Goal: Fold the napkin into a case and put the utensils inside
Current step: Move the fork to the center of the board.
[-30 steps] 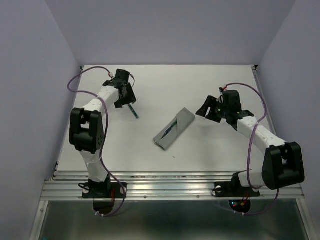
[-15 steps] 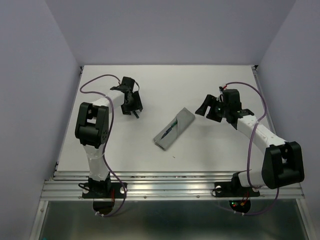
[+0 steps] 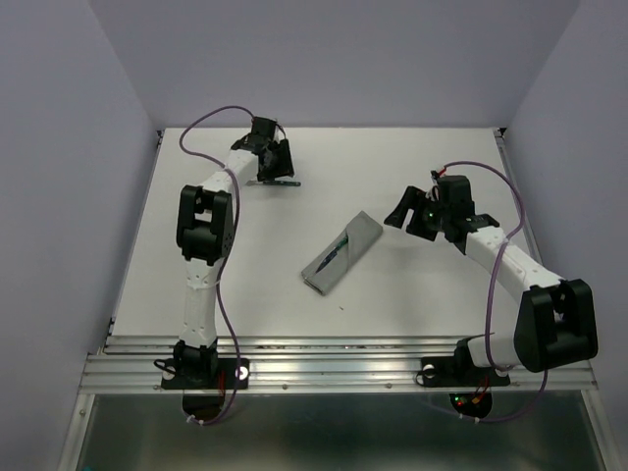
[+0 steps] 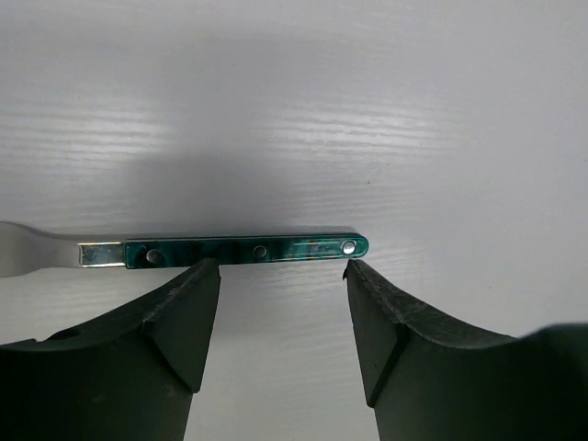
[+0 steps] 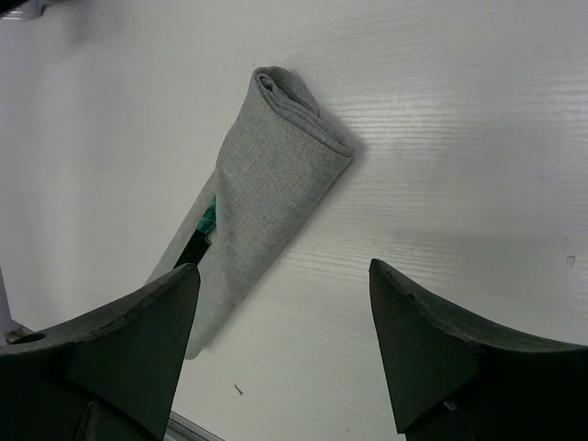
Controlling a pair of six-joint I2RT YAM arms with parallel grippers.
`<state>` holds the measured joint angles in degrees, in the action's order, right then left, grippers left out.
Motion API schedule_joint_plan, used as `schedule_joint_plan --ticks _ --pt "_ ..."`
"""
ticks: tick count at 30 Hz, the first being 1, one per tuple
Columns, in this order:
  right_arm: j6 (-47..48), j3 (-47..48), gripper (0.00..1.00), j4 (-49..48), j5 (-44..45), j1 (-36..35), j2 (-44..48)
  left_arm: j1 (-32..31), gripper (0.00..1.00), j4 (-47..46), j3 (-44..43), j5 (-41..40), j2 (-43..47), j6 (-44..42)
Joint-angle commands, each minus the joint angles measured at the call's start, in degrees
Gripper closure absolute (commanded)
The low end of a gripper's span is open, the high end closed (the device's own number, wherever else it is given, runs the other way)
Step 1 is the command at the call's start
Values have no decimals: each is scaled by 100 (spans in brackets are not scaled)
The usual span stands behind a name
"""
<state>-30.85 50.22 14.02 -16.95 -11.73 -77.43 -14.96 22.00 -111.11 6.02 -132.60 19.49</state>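
1. Lying flat on the white table [image 3: 412, 157], the loose utensil [image 4: 243, 250] has a dark teal handle and a silver end that runs off the left edge of the left wrist view.
2. The left gripper [image 4: 280, 271] hangs over it with its two fingers [image 4: 184, 322] wide apart. Their tips sit just beside the handle, and it holds nothing.
3. From above, the loose utensil is at about 11 o'clock from the case [image 3: 343, 253], well apart from it.
4. The case is a narrow grey folded cloth in the middle of the table, slanting from 1 o'clock to 7 o'clock.
5. A second utensil [image 5: 206, 220] pokes its teal handle out of a fold in the case.
6. The right gripper [image 3: 404, 216] is near the case, at about 2 o'clock from it. Its fingers are wide apart too, and it holds nothing.
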Motion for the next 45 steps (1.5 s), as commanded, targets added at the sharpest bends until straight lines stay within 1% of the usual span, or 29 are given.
schedule_joint_plan --ticks 1,2,4,5,7,8,10,12,13,16,23,30,34,37,40,44,45 --pt "79 199 20 13 95 -58 158 -16 32 -230 -324 31 435 -699" --pt "79 208 20 13 95 -58 132 -16 32 -283 -245 31 602 -1040" --pt "79 251 20 4 52 -58 62 -16 31 -354 -201 -30 734 -1393" --pt "88 269 20 -5 43 -58 -8 -16 31 -389 -157 -48 813 -1795" --pt "97 331 20 -13 -10 -58 -62 -16 30 -354 -191 -128 814 -2271" --pt "97 348 20 -13 -10 -58 -97 -16 30 -267 -209 -136 788 -2744" --pt "106 375 20 -13 -19 -58 -115 -16 30 -144 -271 -145 709 -3186" --pt "114 401 20 -14 -28 -58 -123 -16 32 -143 -97 12 700 -3703" --pt "114 410 20 -13 -36 -58 -141 -16 32 -195 -95 83 743 -3828" --pt "158 471 20 48 -89 -58 -211 -16 33 -634 535 250 963 -4189" --pt "272 647 20 250 -107 -58 -351 -24 32 -759 819 329 806 -5032" --pt "360 779 20 382 -124 -58 -501 -16 32 -934 793 180 525 -5341" --pt "387 806 20 444 -133 -58 -554 28 32 -785 512 267 165 -5447" --pt "404 806 20 470 -124 -58 -554 107 32 -706 328 601 -38 -5376" --pt "413 823 20 496 -107 -58 -554 125 33 -531 195 724 -222 -5341" --pt "404 814 20 505 -89 -58 -545 151 33 -521 239 725 -197 -5210" --pt "404 814 20 505 -89 -58 -545 151 35 -504 239 716 -179 -5201"
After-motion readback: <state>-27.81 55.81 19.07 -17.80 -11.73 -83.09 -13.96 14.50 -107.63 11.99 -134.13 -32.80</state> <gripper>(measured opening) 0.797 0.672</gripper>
